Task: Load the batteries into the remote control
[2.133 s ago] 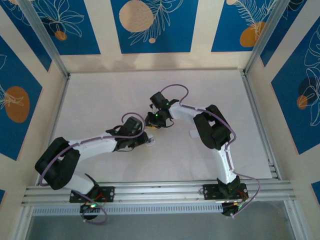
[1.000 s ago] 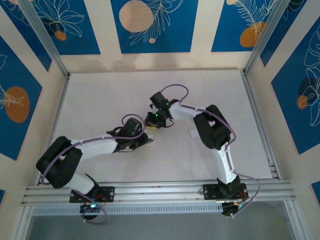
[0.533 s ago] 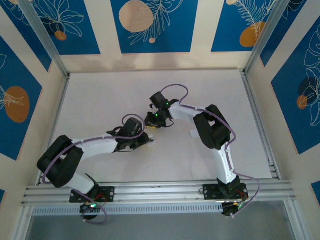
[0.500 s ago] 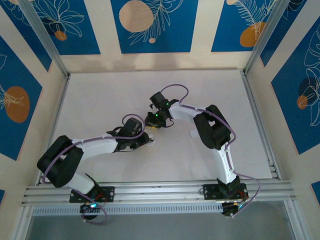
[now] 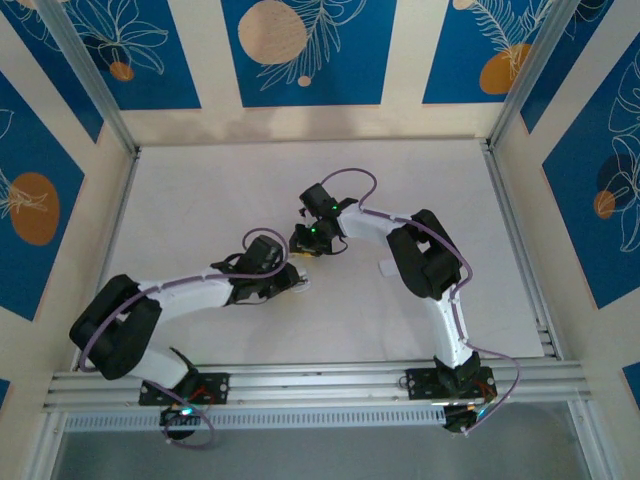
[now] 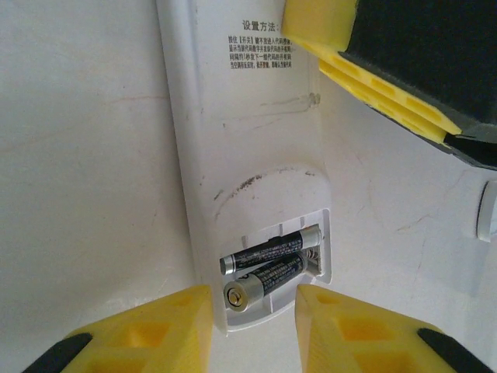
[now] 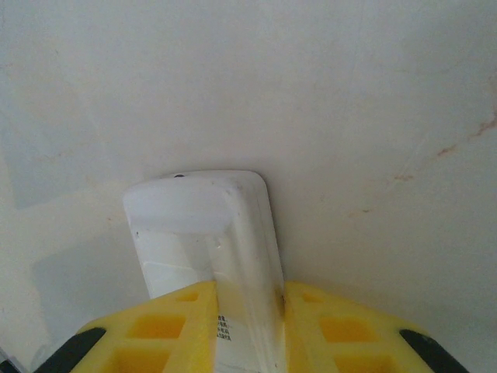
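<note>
The remote control (image 6: pixel 248 155) lies back-up on the white desk (image 6: pixel 78 194), near the desk's middle in the overhead view, between the two arms' tips. In the left wrist view it runs from 12 o'clock down to 6 o'clock, with printed text (image 6: pixel 260 50) near the 12 o'clock end and an open battery bay (image 6: pixel 322 260) at the 6 o'clock end. Both batteries (image 6: pixel 272 256) sit in that bay side by side, slanted from 8 o'clock to 2 o'clock. The nearer one shows its metal cap at the 8 o'clock end, and I cannot tell whether it is pressed fully home. The left end effector (image 6: pixel 252 322) hangs over the bay, its yellow fingers a narrow gap apart with nothing between them. The right end effector (image 7: pixel 247 311) is at the remote control, one finger over its back and the other beside one long side. A small white piece (image 6: pixel 487 211) lies on the desk at 3 o'clock, apart from the remote control
</note>
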